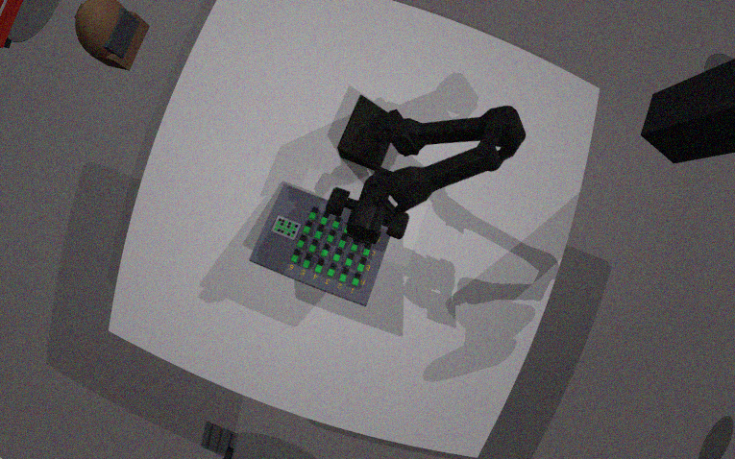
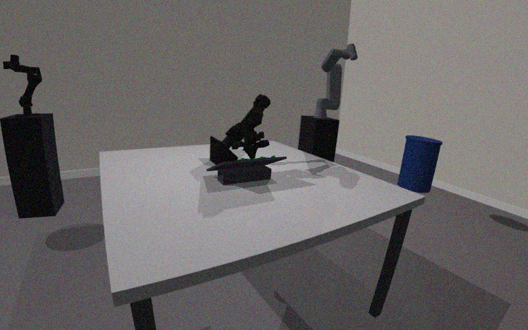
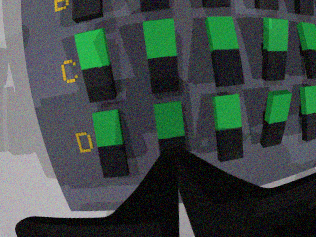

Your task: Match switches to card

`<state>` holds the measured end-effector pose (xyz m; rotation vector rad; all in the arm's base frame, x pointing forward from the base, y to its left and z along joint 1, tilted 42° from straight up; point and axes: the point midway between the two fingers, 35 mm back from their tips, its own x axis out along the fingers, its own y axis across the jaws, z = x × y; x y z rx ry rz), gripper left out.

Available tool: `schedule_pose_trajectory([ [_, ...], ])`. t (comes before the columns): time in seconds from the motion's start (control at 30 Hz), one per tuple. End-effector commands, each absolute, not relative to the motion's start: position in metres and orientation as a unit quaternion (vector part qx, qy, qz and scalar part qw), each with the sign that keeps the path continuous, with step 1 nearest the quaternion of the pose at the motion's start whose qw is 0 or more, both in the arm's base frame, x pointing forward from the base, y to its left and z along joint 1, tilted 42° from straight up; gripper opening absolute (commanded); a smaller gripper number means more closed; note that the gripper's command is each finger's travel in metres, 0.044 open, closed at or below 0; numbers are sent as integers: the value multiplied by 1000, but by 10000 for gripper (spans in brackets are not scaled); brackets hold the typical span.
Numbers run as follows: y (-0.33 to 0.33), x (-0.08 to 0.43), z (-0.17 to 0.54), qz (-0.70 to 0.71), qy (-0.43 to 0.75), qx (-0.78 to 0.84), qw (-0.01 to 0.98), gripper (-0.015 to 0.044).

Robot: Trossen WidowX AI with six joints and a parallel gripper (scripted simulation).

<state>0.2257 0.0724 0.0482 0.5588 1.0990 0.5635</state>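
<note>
The tilted dark grey switch panel [image 1: 269, 248] [image 2: 213, 168] [image 3: 55, 111] carries rows of green-and-dark switches. The small card [image 1: 285, 227] lies beside the grid on the panel; its squares are too small to read surely. My gripper [image 2: 252, 157] [image 3: 173, 155] is shut and empty, its tips pointing down at row D. In the wrist view the tips cover much of the dark nearer half of the second switch in row D [image 3: 169, 120]; contact cannot be told. The first row D switch [image 3: 107, 128] is left of the tips, the third [image 3: 227, 113] right. In the top view the gripper body hides the tips and nearby switches.
The panel rests on a dark block [image 2: 244, 175] on the white table [image 1: 233, 102] [image 2: 168, 229]. The arm's dark base [image 1: 363, 132] stands behind the panel's near edge. A blue bin [image 2: 419, 163] and two pedestals [image 2: 32, 168] [image 2: 317, 137] with other arms stand off the table.
</note>
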Motion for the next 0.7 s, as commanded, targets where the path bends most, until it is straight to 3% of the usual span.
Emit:
schedule_pose_trajectory([
  [0.0, 73, 226, 47, 260, 510, 258, 778, 0],
  [0.67, 69, 226, 50, 260, 511, 256, 779, 0],
])
